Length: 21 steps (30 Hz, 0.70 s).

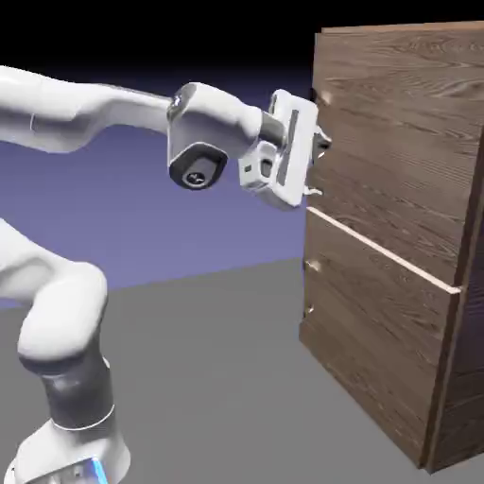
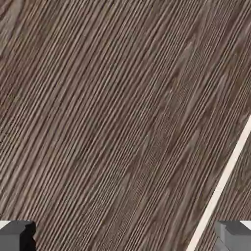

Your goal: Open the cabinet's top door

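At lower left of the exterior view stands the base (image 1: 71, 454), a blue light (image 1: 99, 471) glowing on its front. From the left edge the arm (image 1: 61, 109) reaches across the upper part of the frame, held high, presumably so that the hand meets the upper half of the cabinet (image 1: 473, 369). Near upper centre, a dark cap (image 1: 197, 168) on the wrist bears a pale mark, too small for me to read; I make out no brand or other lettering.

Right of it, the gripper (image 1: 321, 168) is at the far-left edge of the top door (image 1: 406, 123). Its jaws stand wide, with nothing seen between them, probably to leave room for a handle. I cannot pick out that handle clearly, nor tell whether a finger touches the wood.

The top door fills the upper right and looks shut; a pale strip (image 1: 383, 248) parts it from the lower door (image 1: 378, 312). In the hand view, wood grain fills the frame and the strip slants at lower right, between widely parted fingertips (image 2: 18, 236). The next step, I judge, is to line the jaws up with the handle; closing off line could miss it.
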{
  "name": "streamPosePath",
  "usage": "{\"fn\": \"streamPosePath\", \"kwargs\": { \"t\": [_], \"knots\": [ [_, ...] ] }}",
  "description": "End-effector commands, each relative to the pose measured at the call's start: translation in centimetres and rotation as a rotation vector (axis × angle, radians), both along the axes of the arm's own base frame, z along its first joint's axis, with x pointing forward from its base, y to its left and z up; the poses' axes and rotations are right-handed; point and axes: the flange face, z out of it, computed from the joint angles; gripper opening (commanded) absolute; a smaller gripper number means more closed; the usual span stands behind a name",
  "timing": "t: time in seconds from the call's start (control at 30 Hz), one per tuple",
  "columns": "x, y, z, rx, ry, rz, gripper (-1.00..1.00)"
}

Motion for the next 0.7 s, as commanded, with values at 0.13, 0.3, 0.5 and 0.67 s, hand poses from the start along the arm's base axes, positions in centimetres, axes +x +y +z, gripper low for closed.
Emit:
{"fn": "streamPosePath", "kwargs": {
  "t": [0.13,0.3,0.5,0.67],
  "knots": [
    [-0.8,1.4,1.9,0.277,-0.099,-0.111,0.00],
    [-1.4,3.3,3.1,0.556,-0.189,-0.194,0.00],
    [-1.6,6.1,3.4,0.893,-0.278,-0.262,0.00],
    [-1.1,8.7,2.8,1.174,-0.330,-0.300,0.00]
  ]
}}
